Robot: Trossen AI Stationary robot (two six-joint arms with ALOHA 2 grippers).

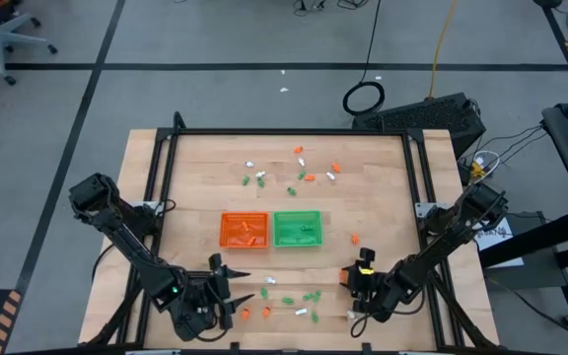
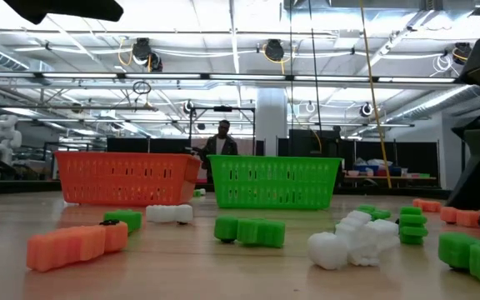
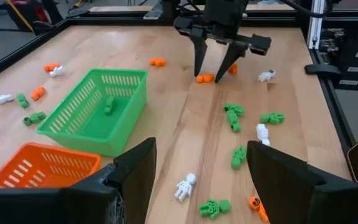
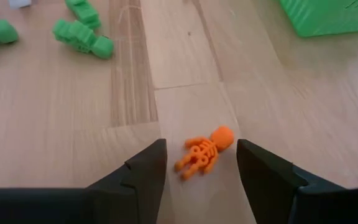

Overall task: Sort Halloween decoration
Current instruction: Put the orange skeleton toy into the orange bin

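Observation:
The Halloween decoration is many tiny orange, green and white trinkets, in a far cluster and a near cluster on the wooden table. My right gripper is open, its fingers standing on either side of an orange skeleton that lies flat on the wood, apart from it. The left wrist view shows that same gripper pointing down over the skeleton. My left gripper is open near the table's front edge, with a white skeleton and green trinkets before it.
An orange tray and a green tray stand side by side mid-table, each holding a trinket or two. A black frame runs round the table. A person stands far behind in the room.

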